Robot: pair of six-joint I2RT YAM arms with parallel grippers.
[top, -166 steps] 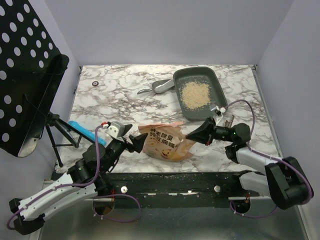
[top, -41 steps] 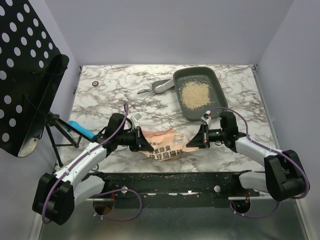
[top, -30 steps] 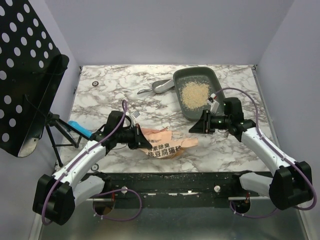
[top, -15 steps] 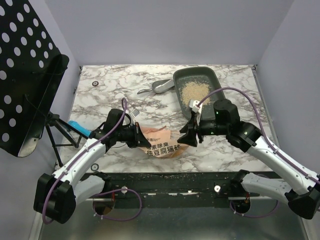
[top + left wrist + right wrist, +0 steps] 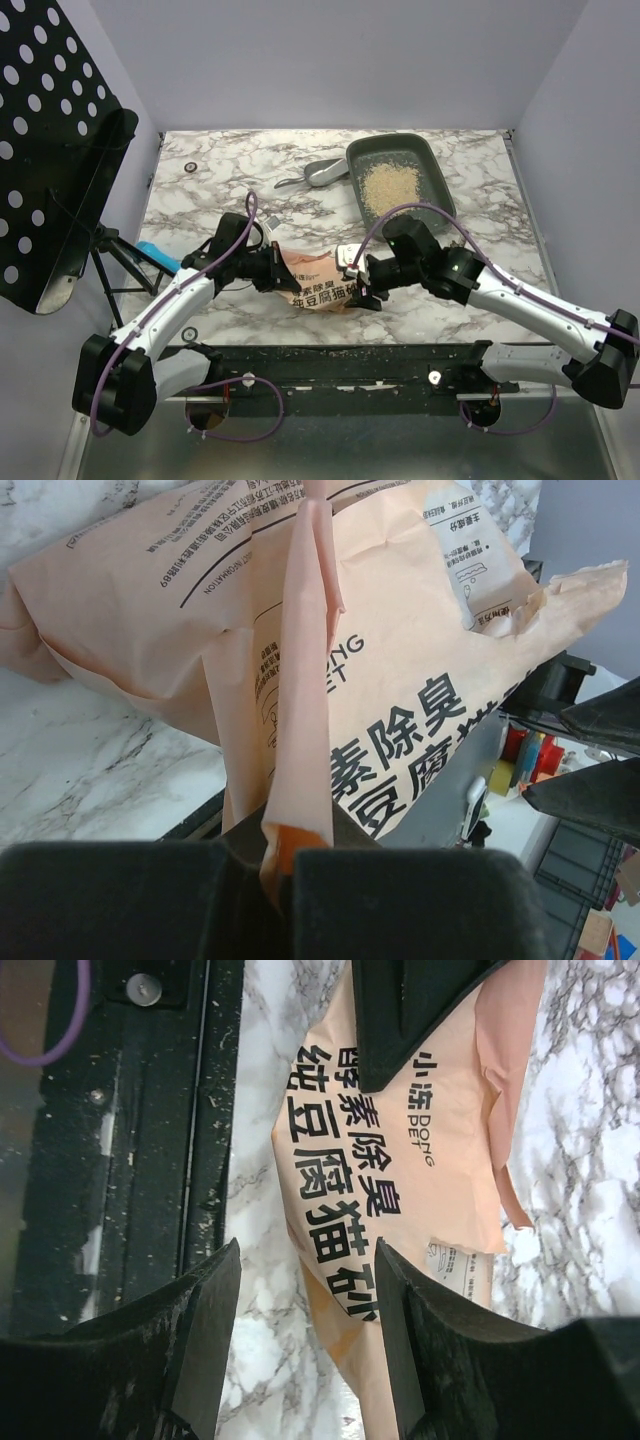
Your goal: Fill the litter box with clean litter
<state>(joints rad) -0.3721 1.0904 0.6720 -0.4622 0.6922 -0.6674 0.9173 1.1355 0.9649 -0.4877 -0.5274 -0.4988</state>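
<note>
The dark grey litter box (image 5: 440, 170) stands at the back right, with a heap of pale clean litter (image 5: 390, 186) inside. An orange-tan printed bag (image 5: 322, 284) (image 5: 420, 670) (image 5: 400, 1160) lies near the front edge. My left gripper (image 5: 281, 280) (image 5: 285, 865) is shut on the bag's folded seam at its left end. My right gripper (image 5: 358, 284) (image 5: 306, 1250) hovers open over the bag's right end, with the bag's lower corner between its spread fingers (image 5: 200, 1320) and not pinched.
A small grey scoop (image 5: 325, 173) lies left of the litter box. A blue object (image 5: 160, 259) and a black perforated stand (image 5: 55, 150) are at the left. The black rail (image 5: 330, 358) (image 5: 110, 1160) along the near edge is strewn with granules.
My right arm swung left from beside the litter box to the bag's right end, its jaws spreading wider. My left gripper closed on the bag.
</note>
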